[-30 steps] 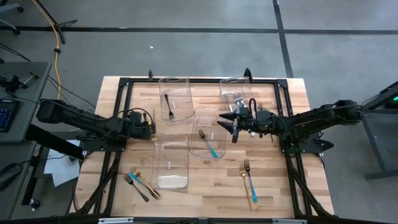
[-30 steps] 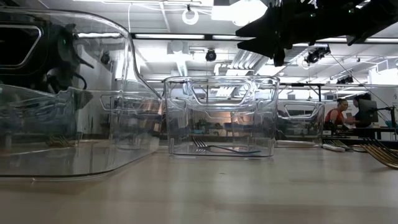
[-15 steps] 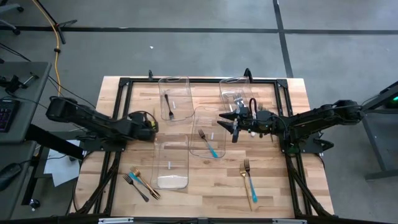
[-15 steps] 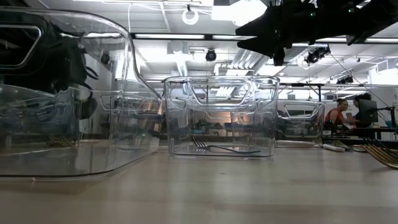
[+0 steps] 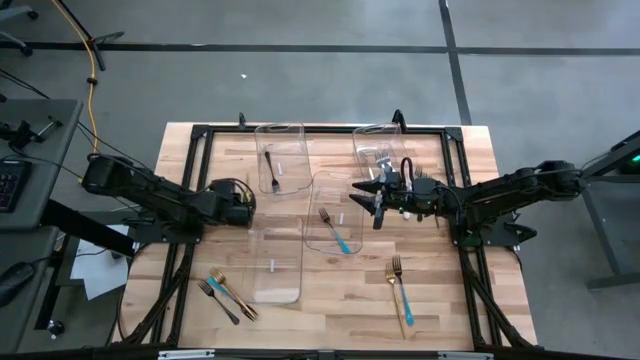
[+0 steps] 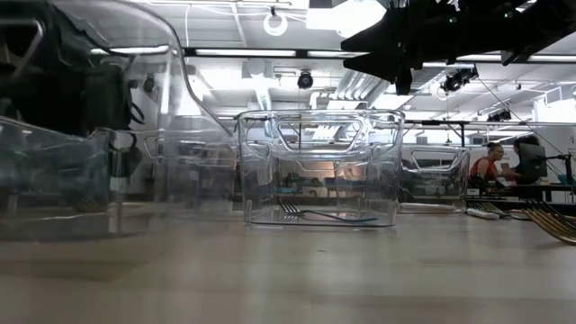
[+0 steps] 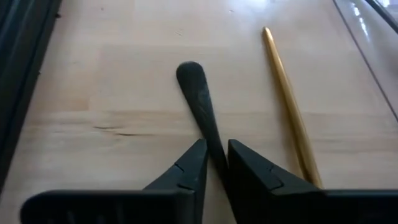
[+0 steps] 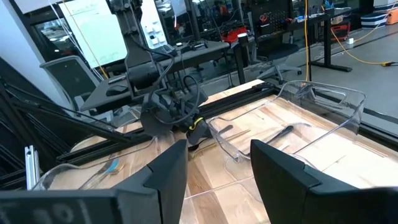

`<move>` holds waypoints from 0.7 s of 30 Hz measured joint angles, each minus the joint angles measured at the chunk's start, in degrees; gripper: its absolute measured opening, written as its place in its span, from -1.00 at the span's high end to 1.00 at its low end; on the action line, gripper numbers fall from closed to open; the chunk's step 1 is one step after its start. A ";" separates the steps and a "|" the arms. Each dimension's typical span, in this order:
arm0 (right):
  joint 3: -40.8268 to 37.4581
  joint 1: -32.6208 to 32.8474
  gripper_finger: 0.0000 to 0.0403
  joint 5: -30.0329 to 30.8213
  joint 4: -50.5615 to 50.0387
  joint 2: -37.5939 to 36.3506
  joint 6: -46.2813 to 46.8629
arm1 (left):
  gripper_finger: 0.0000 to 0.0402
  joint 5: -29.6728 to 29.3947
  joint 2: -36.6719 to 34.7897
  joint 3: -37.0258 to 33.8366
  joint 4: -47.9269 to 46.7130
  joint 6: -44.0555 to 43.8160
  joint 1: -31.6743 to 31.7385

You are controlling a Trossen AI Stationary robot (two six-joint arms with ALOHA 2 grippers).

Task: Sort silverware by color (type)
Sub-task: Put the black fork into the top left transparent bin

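In the left wrist view a black utensil (image 7: 198, 93) lies on the wood, and my left gripper (image 7: 216, 149) is closing on its handle. A gold handle (image 7: 286, 106) lies beside it. In the high view my left gripper (image 5: 243, 208) sits low by the near-left clear bin (image 5: 275, 262), and the arm hides both utensils. My right gripper (image 5: 378, 200) hovers open and level over the middle bin (image 5: 335, 215), holding nothing. That bin holds a teal-handled fork (image 5: 340, 232). A black fork (image 5: 272, 170) lies in the far-left bin. My left gripper is closing on the black utensil's slim handle (image 7: 213, 138) between its two fingertips, partway back from the rounded free end (image 7: 189, 71). The fingers slant down onto it and run along the handle. The handle's free end lies flat on the tabletop.
A black fork (image 5: 215, 298) and a gold fork (image 5: 237, 296) lie near the front left. A gold fork and a dark fork with a teal handle (image 5: 400, 290) lie at the front right. The far-right bin (image 5: 378, 150) holds silver pieces. A black frame (image 5: 195, 180) edges the table.
My left arm has reached farther out over the table, and its gripper has tipped down and sunk toward the wood. In the low view the near-left clear bin has shifted a little from where it stood.
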 joint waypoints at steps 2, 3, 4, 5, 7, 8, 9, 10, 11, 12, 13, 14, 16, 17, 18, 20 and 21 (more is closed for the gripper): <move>0.00 0.00 0.15 -0.02 0.02 -0.01 0.00 | 0.79 -0.30 0.05 -0.07 -0.29 0.26 0.52; 0.00 0.00 0.15 -0.02 0.00 -0.01 0.00 | 0.83 -0.60 0.11 -0.12 -0.44 0.61 0.66; 0.00 0.00 0.15 0.00 0.00 -0.01 0.00 | 0.88 -1.00 0.19 -0.19 -0.58 0.96 0.79; 0.00 0.00 0.15 -0.02 0.01 -0.01 0.00 | 0.93 -1.38 0.25 -0.24 -0.92 1.21 0.86; 0.00 0.00 0.15 -0.02 0.01 -0.01 0.00 | 0.96 -2.21 0.26 -0.11 -1.33 1.23 0.87; 0.00 0.00 0.15 0.00 0.02 -0.01 0.00 | 0.95 -2.45 0.27 -0.06 -1.72 1.25 0.87; 0.00 0.00 0.15 0.00 0.02 -0.01 0.00 | 0.95 -2.53 0.33 0.06 -1.85 1.27 0.88; 0.00 0.00 0.15 0.00 0.04 -0.01 -0.04 | 0.94 -2.50 0.32 0.09 -1.82 1.27 0.88; 0.00 0.00 0.15 -0.01 0.08 -0.01 -0.09 | 0.95 -2.46 0.29 0.09 -1.77 1.29 0.88; 0.00 0.00 0.15 -0.02 0.09 -0.01 -0.09 | 0.96 -2.46 0.30 0.11 -1.66 1.29 0.88; 0.00 0.00 0.15 -0.02 0.10 -0.01 -0.05 | 0.97 -2.43 0.26 0.11 -1.55 1.30 0.88; 0.00 0.00 0.15 -0.01 0.11 0.01 -0.02 | 0.97 -2.35 0.26 0.17 -1.44 1.30 0.88; 0.00 0.00 0.15 -0.02 0.11 -0.01 -0.07 | 0.98 -2.37 0.22 0.20 -1.43 1.30 0.86; 0.00 0.00 0.15 -0.01 0.12 0.00 -0.08 | 0.98 -2.36 0.22 0.21 -1.40 1.30 0.86; 0.00 0.00 0.15 -0.02 0.13 -0.01 -0.04 | 0.98 -2.34 0.22 0.23 -1.35 1.30 0.86; 0.00 0.00 0.15 -0.02 0.12 -0.01 -0.02 | 0.98 -2.31 0.22 0.26 -1.30 1.30 0.82; 0.00 0.00 0.15 -0.02 0.13 -0.01 -0.02 | 0.98 -2.31 0.20 0.26 -1.28 1.30 0.82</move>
